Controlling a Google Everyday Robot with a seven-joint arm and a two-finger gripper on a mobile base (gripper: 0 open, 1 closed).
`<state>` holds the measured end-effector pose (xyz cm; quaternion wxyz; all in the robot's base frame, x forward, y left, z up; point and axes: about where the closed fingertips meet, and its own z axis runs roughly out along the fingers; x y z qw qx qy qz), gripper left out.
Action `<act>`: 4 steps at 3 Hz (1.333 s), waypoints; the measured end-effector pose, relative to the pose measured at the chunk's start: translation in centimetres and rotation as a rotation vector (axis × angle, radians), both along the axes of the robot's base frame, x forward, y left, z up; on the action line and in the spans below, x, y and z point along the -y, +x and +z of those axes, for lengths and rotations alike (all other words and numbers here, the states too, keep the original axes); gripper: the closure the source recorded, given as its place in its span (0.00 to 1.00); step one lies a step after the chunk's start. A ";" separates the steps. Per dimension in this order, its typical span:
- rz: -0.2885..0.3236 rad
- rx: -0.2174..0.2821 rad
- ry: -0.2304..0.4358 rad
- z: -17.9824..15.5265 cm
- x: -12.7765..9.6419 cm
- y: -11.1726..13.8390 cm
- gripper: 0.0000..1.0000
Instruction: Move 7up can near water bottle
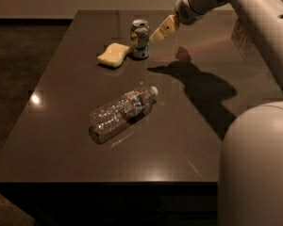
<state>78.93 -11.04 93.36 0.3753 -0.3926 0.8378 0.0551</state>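
Since the 7up can (140, 39) stands upright near the far edge of the dark table (61, 140), its round side wall is the natural place to take hold, about midway up, below the silver rim and above the base. It is thin aluminium: stiff enough for a moderate squeeze but easily dented by a hard one, and its smooth printed skin is likely a little slippery. Whether it is full or empty cannot be told, so its weight is unknown; an empty one would be light and would tip at a sideways nudge.

The gripper (161, 29) hangs in the air just to the right of the can's upper half, pointing down and left at it, close but apart. It has hold of nothing, and how far open it is cannot be told from this angle. The arm (254, 22) reaches in from the upper right.

A yellow sponge (114, 55) lies just to the left of the can's base, perhaps touching it, so a grasp from the right or from above looks freer than one from the left.

The water bottle (122, 112) lies on its side near the middle of the table, cap toward the can and well apart from it. It could roll if bumped, so the can would best be set down beside it without contact.
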 end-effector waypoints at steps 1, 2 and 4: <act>0.008 -0.004 0.039 -0.8 -1.7 2.0 0.00; 0.080 -0.026 0.082 -1.9 -4.7 2.2 0.00; 0.207 -0.063 0.125 -3.0 -9.9 1.7 0.18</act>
